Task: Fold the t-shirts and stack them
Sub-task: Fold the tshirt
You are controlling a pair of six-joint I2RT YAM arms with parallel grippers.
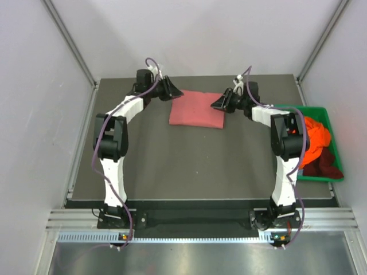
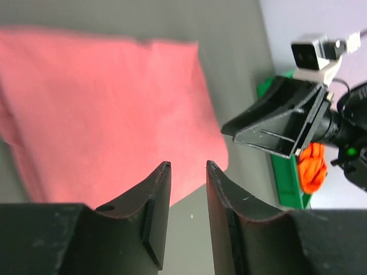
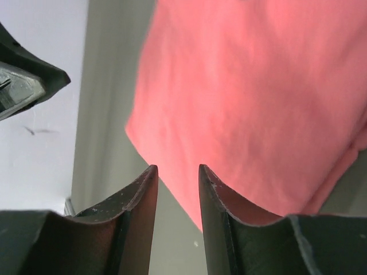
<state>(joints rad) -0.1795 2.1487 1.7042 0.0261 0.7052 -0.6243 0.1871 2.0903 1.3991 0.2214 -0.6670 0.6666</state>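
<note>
Pink shirt (image 1: 198,110): laid flat as a folded rectangle at the far middle of the counter (image 1: 189,166); no sleeves are seen sticking out.
Left tool (image 1: 176,93): held at the shirt's far-left corner; in its wrist view the jaws are seen narrowly parted, with nothing pinched between them.
Right tool (image 1: 217,104): held at the shirt's right edge; the jaws are likewise parted by a slim gap and nothing is gripped.
Contact: neither tool touches the cloth; both sets of fingertips are shown just at the shirt's border.
Orange shirt (image 1: 314,137): bunched, unfolded, in the green bin (image 1: 312,107) at the right of the counter.
Maroon shirt (image 1: 324,163): crumpled in the near end of the same bin, beside the orange one.
Step in hand: judged to be the approach to grasp the pink shirt, since it is flanked by both open tools and lies tidy.
Progress: one shirt is counted as folded; at least two are left in the bin.
Next move calls for: both tools to be closed on the pink shirt's side edges.
</note>
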